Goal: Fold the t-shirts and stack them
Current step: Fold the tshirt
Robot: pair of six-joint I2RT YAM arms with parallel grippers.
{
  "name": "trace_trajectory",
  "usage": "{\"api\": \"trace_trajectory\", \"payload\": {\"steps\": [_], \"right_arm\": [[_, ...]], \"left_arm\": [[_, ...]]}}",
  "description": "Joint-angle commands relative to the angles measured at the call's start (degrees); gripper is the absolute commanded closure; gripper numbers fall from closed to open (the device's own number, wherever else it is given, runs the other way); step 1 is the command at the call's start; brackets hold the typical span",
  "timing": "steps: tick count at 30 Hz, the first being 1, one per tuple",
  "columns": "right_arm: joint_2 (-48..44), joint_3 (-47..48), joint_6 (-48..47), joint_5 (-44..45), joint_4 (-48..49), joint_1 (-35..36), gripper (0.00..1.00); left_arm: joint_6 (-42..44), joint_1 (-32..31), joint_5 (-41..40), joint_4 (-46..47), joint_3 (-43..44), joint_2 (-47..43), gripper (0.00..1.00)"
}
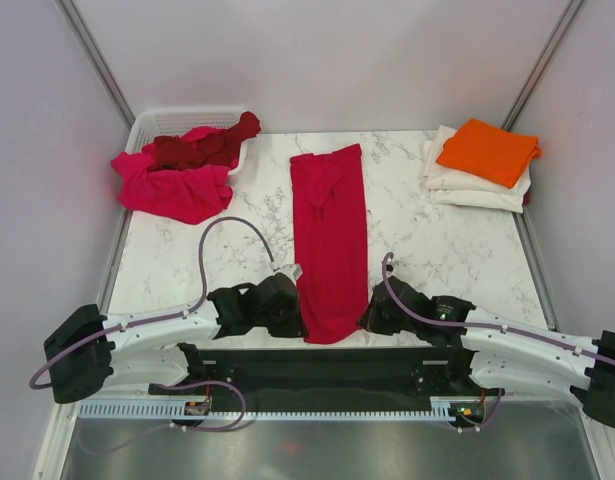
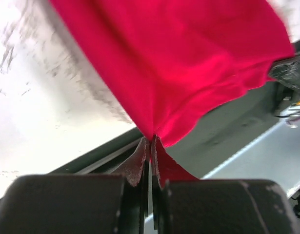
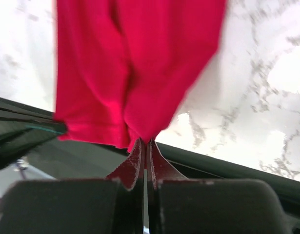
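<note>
At the near edge, the left gripper and right gripper each pinch shut on a near corner of the crimson t-shirt, a narrow strip lying along the middle of the table. That looks meant to lift both corners together for a crosswise fold.

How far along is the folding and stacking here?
Done: orange t-shirt folded on the folded cream-white t-shirt, far right. In hand: crimson t-shirt, folded into a strip, near end pinched by left gripper and right gripper. Left: magenta-pink t-shirt and dark maroon t-shirt, heaped at the basket.
</note>
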Motion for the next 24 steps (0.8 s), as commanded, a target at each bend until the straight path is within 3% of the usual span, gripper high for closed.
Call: {"api": "trace_trajectory", "payload": {"steps": [1,6,8,12,19,24], "right_arm": [[-1.1,6.3,-1.4,3.9,-3.8,0.2,1.00],[2.2,13.0,-3.0,6.8,-6.2,0.1,1.00],[4.0,15.8,-4.6,9.1,-7.2,-0.6,1.00],[8.0,19.6,-9.6,7.4,-6.7,-8.7,1.00],[17.8,28.0,-19.0,4.7,-4.4,-18.7,1.00],[24.7,33.0,-23.3,3.6,-3.2,-22.7,1.00]], "left_arm": [[4.2,-0.3,-1.3,-8.5,7.9,-2.2,0.98],[6.5,1.2,-0.6,-12.3,13.7,-2.3,0.98],[9.6,4.9,1.3,-12.9,14.2,-1.9,0.98],[15.1,13.0,6.2,-12.9,15.9,0.2,0.98],[24.6,22.4,9.6,-12.7,24.8,11.7,0.98],[29.4,25.6,11.5,-12.8,33.3,21.5,0.98]]}}
